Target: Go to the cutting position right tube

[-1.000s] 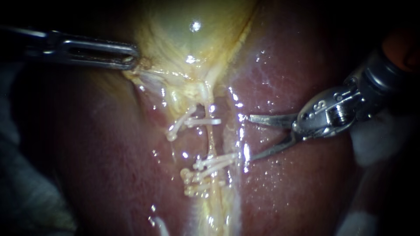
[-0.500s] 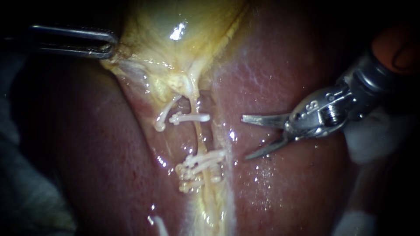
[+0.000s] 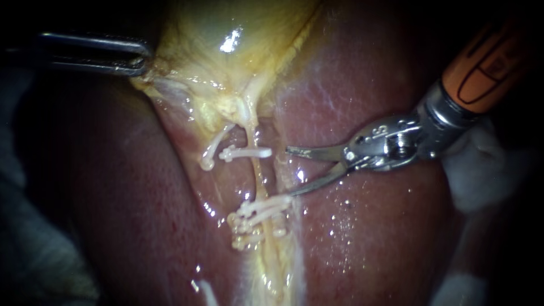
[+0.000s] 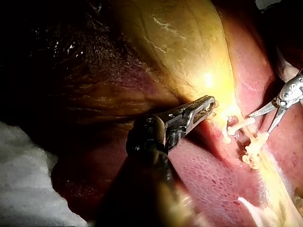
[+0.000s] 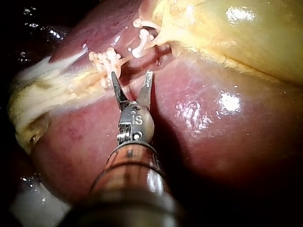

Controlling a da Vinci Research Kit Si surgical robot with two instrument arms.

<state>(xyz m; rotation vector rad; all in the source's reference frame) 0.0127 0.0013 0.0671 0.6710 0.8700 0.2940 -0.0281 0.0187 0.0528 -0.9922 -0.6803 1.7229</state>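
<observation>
The left instrument, a slim steel shaft with slotted tips, comes in from the far left, and its claw (image 3: 136, 62) is clamped shut on the edge of the pale yellow, glistening gallbladder (image 3: 226, 34). The tissue there is drawn taut toward it.

The right instrument, a steel wrist on an orange-sleeved shaft, reaches in from the upper right. Its claw (image 3: 290, 171) is a pair of thin curved blades that stand apart with nothing between them.

The right tube (image 3: 259, 177), a thin pale cord, runs from the gallbladder's neck toward the near side, between the dark red lobes of the wet liver (image 3: 368, 243). A single white plastic clip (image 3: 249, 152) crosses it on the far side. A cluster of white plastic clips (image 3: 258, 218) crosses it on the near side.

The open blades point at the bare stretch between these, their tips just right of the tube and not around it. The lower tip lies close to the cluster.

A slanted white clip (image 3: 212, 150) sits further left. White gauze (image 3: 476, 175) lies at the right edge.
</observation>
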